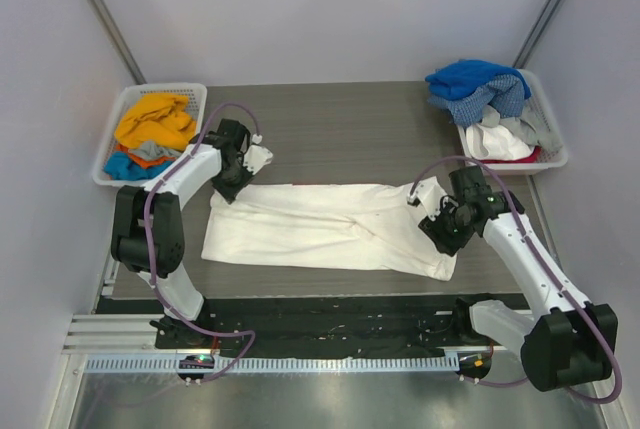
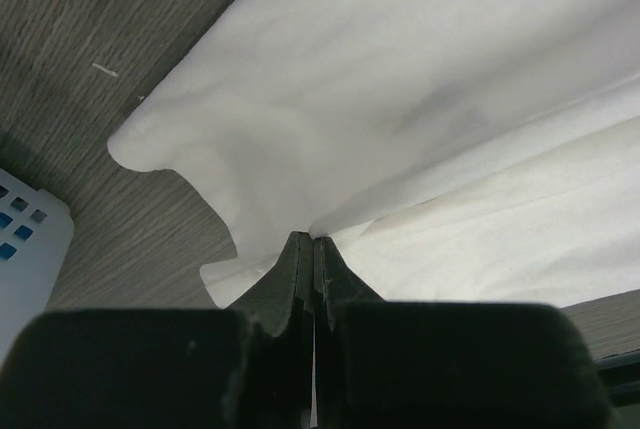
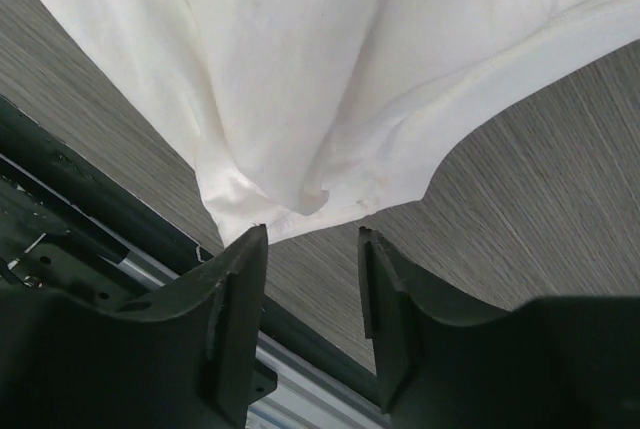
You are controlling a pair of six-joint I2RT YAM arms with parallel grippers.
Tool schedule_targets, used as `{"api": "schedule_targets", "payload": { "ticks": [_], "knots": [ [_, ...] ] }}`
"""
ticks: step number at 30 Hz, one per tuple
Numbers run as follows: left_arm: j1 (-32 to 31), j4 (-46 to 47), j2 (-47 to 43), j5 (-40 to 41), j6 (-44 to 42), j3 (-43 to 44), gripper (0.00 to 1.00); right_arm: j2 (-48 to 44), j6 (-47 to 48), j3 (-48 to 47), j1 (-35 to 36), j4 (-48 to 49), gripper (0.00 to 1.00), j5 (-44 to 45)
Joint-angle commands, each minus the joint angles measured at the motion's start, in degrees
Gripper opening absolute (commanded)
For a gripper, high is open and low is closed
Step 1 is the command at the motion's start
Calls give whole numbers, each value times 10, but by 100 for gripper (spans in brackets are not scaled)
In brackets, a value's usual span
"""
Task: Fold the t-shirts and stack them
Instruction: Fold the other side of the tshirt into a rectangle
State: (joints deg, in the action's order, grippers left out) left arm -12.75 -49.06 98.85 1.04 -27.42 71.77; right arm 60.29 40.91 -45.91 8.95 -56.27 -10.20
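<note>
Closest to the lens is the left gripper (image 2: 313,249), fingers pressed tight together with a fold of the white t-shirt (image 2: 420,99) nipped right at their tips. That's a proper pinch on cloth. From above, the pinch sits at the shirt's far left corner, beside the left basket (image 1: 165,87) with its orange and blue shirts (image 1: 152,127). The white shirt lies across the middle of the table (image 1: 340,114) as a long band, doubled lengthwise by the look of it.

Over to the right gripper (image 3: 312,239): jaws standing apart, nothing between them, the shirt's rumpled corner just beyond the tips, near the table's front edge. Blue and checked shirts (image 1: 475,84) wait in the right basket (image 1: 553,134).

So the job, I'd say, is bringing this band's ends together. To do it well, the right wants a bite on every layer of that corner, not just the top one. Both arms should then lift level with the cloth lightly taut and lay edge on edge. Slack here could leave a crooked fold.
</note>
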Motion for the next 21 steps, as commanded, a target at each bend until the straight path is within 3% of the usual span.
{"api": "schedule_targets", "payload": {
  "ticks": [1, 10, 16, 21],
  "knots": [
    [-3, 9, -1, 10, -2, -3, 0, 1, 28, 19, 4, 6, 54, 13],
    [-9, 8, -4, 9, -1, -15, 0, 0, 24, 8, 4, 30, 57, 16],
    [-13, 18, -10, 13, -1, -33, 0, 55, 6, -31, 5, 77, 57, -21],
    [-12, 28, -9, 25, -2, -43, 18, 115, -14, -63, 15, 108, 57, -39]
  ]
}}
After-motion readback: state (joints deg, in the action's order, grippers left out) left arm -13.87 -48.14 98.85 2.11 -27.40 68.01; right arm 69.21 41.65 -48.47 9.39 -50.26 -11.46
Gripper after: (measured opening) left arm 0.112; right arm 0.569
